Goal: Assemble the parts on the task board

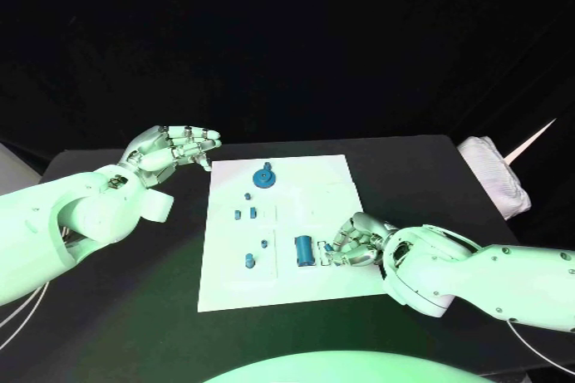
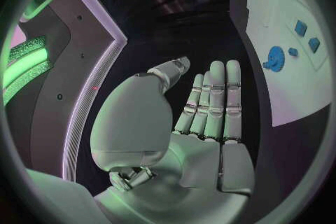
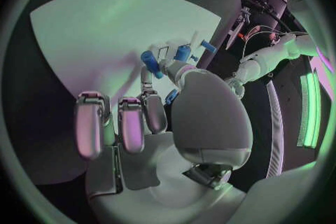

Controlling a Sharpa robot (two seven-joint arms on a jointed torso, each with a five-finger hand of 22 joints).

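The white task board (image 1: 330, 192) lies mid-table. On it I see a blue gear (image 1: 263, 178) near the far edge, several small blue parts (image 1: 255, 208) below it, and a blue cylinder (image 1: 304, 250) lying near the front. My right hand (image 1: 356, 242) is above the board's right side, just right of the cylinder. Its thumb and a finger pinch a small blue part (image 3: 171, 96). My left hand (image 1: 174, 148) hovers off the board's far left corner, fingers straight and holding nothing. The left wrist view shows the gear (image 2: 274, 59) on the board (image 2: 294, 95).
A white padded bundle (image 1: 498, 177) lies at the table's far right edge. Black tabletop (image 1: 407, 163) surrounds the board on all sides. The right wrist view shows other blue parts (image 3: 150, 61) on the board (image 3: 91, 33) past my fingertips.
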